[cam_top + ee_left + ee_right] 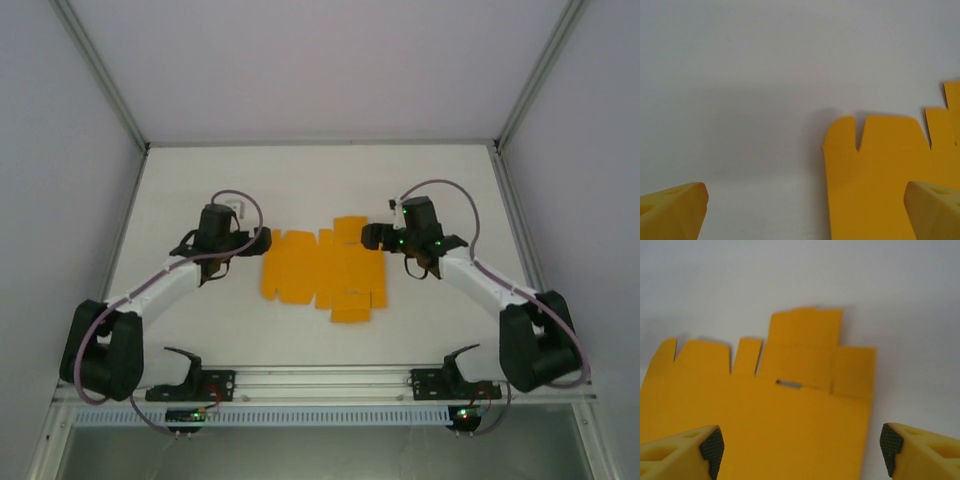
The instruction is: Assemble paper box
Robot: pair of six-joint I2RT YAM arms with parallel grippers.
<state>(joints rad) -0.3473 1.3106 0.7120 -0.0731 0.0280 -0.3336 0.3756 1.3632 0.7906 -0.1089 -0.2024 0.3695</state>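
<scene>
My left tool (258,240) and right tool (372,237) flank box (322,277), flat at frame centre; both spread apart, positioned to start folding.

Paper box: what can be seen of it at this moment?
The paper box is a plain orange-yellow sheet of thin card, die-cut and not yet folded, lying flat on the white table. Rounded and square flaps with notches line its edges, and the right wrist view shows a small slot beside a crease. The left gripper and right gripper hover open at opposite ends, neither closed on it.
</scene>
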